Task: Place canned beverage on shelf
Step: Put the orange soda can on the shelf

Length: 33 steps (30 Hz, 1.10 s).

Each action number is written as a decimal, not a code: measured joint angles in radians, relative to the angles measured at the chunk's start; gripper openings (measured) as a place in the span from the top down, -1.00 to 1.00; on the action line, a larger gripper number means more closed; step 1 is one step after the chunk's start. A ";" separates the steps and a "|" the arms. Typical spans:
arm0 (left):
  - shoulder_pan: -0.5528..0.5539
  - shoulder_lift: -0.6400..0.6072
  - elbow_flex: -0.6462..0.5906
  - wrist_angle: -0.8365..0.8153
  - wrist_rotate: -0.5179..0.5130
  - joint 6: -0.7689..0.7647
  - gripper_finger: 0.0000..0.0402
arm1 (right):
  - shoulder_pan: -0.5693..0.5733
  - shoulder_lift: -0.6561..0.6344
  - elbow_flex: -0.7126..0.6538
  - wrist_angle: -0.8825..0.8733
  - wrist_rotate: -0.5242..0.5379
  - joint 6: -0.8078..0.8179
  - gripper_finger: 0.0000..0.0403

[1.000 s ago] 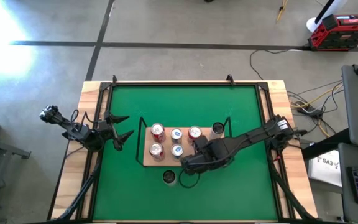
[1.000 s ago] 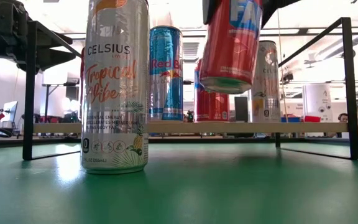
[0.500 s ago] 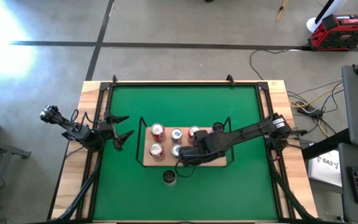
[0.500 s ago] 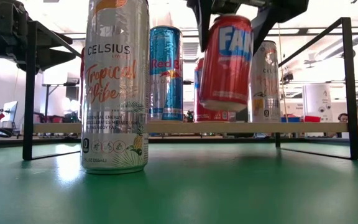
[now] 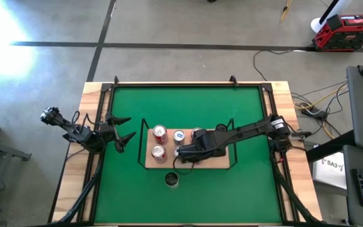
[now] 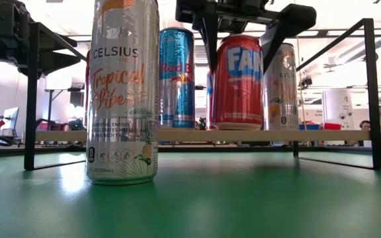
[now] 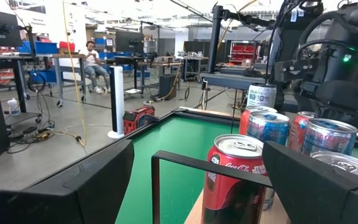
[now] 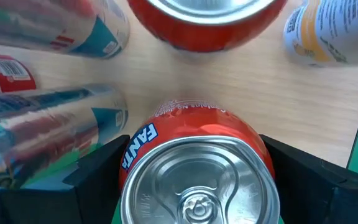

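Observation:
A red Fanta can (image 6: 245,82) stands upright on the light-wood shelf board (image 6: 323,135), near the middle of its near row, inside the black wire frame (image 6: 369,86). My right gripper (image 5: 186,152) is above it, shut on it; its top shows in the right wrist view (image 8: 197,186). Other cans stand on the board: a Red Bull (image 6: 177,76), a silver Celsius (image 6: 283,86) and a Coca-Cola can (image 7: 235,180). My left gripper (image 5: 130,128) is open and empty by the table's left edge, left of the shelf. My right gripper pinches the Fanta can between its two fingers (image 6: 211,39), one on each side of the can's upper wall (image 8: 132,163), just below the rim. The fingers come from above, pointing down. The can is upright, with its base at the shelf board.
A tall Celsius can (image 6: 123,92) stands on the green mat (image 5: 188,101) in front of the shelf, near the table's front edge (image 5: 172,180). The shelf's upright wire ends flank the board. The mat behind the shelf is bare.
My right gripper has gone toward the table's far edge and down with the Fanta can. The can hung tilted above the shelf; it now stands upright with its base on the board. The gripper has stayed shut on it.

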 joint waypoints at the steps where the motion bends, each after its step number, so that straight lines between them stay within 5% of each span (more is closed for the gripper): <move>1: 0.000 0.000 0.000 0.000 0.000 0.000 -0.69 | -0.003 0.000 0.000 0.000 0.000 -0.008 -0.61; 24: 0.000 0.000 0.000 0.000 0.000 0.000 -0.69 | -0.008 0.002 0.000 0.000 0.000 -0.029 -0.62; 33: 0.000 0.000 0.000 0.000 0.000 0.000 -0.69 | -0.008 0.003 0.000 0.000 -0.001 -0.029 -0.90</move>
